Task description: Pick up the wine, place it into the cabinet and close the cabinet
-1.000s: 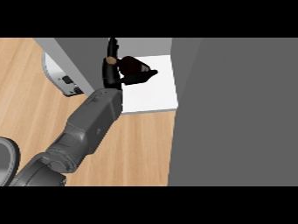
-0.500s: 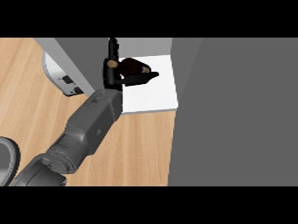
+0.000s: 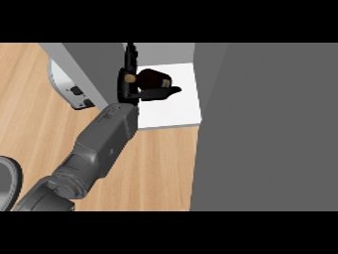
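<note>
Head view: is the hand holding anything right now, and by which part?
The hand is at the dark wine bottle over the white shelf; whether it grips it cannot be told.

Wine (image 3: pixel 151 78) in cabinet (image 3: pixel 173 106), by robot hand (image 3: pixel 139 89)

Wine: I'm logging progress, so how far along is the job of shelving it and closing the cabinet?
Done: the wine is picked up and inside the cabinet opening. In hand: the left hand holds it over the white shelf; whether it rests there cannot be told. Left: let go, draw the arm out and close the cabinet, whose inside shows open.
</note>
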{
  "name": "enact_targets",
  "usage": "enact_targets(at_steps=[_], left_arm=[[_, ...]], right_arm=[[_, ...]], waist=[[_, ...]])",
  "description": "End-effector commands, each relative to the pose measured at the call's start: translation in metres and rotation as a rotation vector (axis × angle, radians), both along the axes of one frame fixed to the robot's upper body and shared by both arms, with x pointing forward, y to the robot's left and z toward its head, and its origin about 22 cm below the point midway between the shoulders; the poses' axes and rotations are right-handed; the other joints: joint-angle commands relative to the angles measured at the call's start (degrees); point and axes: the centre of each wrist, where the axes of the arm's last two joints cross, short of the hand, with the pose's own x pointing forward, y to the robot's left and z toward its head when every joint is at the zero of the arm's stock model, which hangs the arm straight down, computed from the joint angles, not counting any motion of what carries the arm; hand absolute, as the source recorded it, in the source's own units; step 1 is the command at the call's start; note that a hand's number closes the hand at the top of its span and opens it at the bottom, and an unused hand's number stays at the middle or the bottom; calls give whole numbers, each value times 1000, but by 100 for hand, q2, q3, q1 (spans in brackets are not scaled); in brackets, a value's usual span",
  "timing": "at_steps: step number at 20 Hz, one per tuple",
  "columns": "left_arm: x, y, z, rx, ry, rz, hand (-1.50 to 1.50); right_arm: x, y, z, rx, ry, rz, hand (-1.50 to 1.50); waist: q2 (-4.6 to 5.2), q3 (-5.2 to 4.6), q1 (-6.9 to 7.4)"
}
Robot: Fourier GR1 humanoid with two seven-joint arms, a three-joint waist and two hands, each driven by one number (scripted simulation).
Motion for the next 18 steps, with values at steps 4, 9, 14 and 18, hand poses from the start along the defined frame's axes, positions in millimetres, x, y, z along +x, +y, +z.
enact_targets(at_steps=[4, 9, 14, 18], left_arm=[[-7, 7, -14, -72, 10, -24, -150], [-7, 6, -13, -136, 14, -8, -150], [-13, 6, -18, -157, 12, -59, -150], [-13, -6, -8, -160, 22, -80, -150]], right_arm=[[-12, 3, 7, 14, -3, 23, -150], [-15, 3, 5, 36, 9, 20, -150], [-10, 7, 5, 24, -3, -3, -150], [-18, 2, 11, 15, 21, -13, -150]], waist=[[-40, -8, 110], [-64, -6, -19], [-91, -5, 138], [-119, -3, 166]])
